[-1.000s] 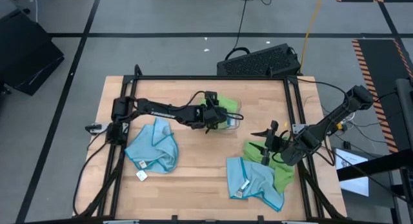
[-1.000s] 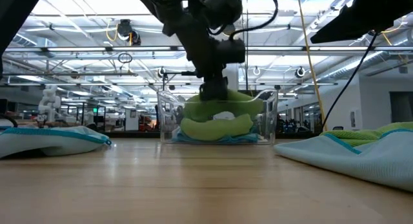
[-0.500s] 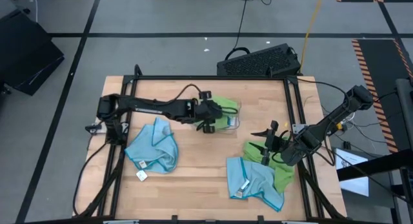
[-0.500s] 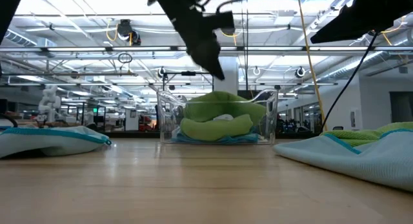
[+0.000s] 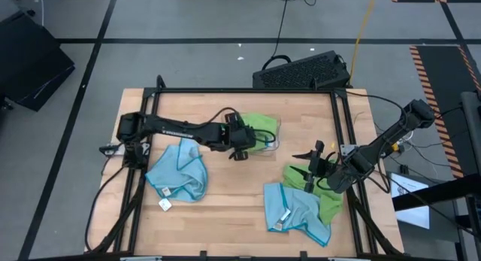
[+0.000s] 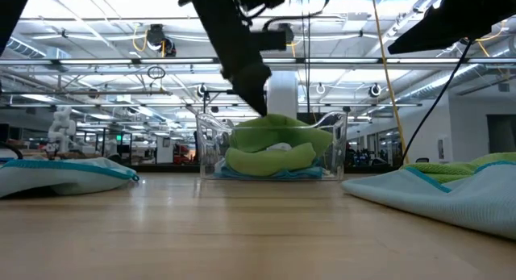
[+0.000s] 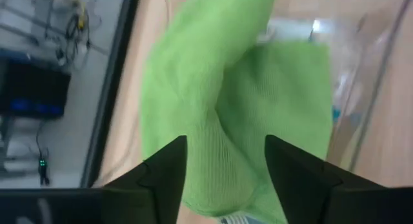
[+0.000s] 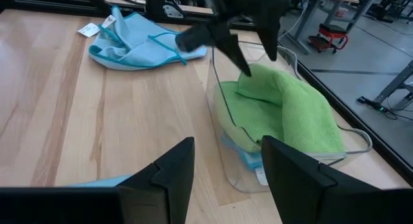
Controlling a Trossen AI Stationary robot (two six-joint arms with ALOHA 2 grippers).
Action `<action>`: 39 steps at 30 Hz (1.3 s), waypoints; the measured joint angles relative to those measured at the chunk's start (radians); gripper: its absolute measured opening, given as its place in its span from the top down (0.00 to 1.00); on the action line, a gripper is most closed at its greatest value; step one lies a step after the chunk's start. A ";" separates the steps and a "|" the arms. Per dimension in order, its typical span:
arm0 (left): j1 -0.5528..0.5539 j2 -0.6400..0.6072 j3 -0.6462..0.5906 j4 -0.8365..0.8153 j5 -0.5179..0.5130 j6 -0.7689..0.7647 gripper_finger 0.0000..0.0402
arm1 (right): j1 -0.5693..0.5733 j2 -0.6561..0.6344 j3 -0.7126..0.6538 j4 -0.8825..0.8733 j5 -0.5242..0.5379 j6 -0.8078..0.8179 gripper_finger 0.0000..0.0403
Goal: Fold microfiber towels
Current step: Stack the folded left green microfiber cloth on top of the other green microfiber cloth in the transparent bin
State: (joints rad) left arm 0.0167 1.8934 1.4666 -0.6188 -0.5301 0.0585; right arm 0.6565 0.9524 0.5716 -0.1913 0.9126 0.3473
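Nearby, a bulky case (black) lies behind the clear tray.

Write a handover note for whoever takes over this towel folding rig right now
Left gripper: open, empty, above the clear tray.
Right gripper: open, empty, waiting over the right-side pile.
Done: folded green towel lies in the tray on a blue one.
Left: crumpled blue towel on the table's left; blue towel and green towel heaped at the right.
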 joint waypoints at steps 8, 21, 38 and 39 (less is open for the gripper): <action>0.037 0.049 0.000 -0.087 -0.047 -0.080 0.42 | 0.000 0.000 0.000 0.000 -0.005 0.000 0.58; 0.029 0.052 0.000 -0.108 -0.145 0.158 0.96 | 0.000 0.000 0.000 0.000 -0.006 -0.008 0.58; -0.063 0.052 0.000 -0.208 -0.296 0.368 0.63 | 0.000 0.000 0.000 -0.001 -0.006 -0.012 0.58; -0.066 0.052 0.009 -0.223 -0.294 0.354 0.59 | 0.000 0.000 0.000 0.000 -0.006 -0.012 0.58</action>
State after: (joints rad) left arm -0.0490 1.9453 1.4753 -0.8419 -0.8241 0.4121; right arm 0.6567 0.9524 0.5720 -0.1917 0.9070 0.3355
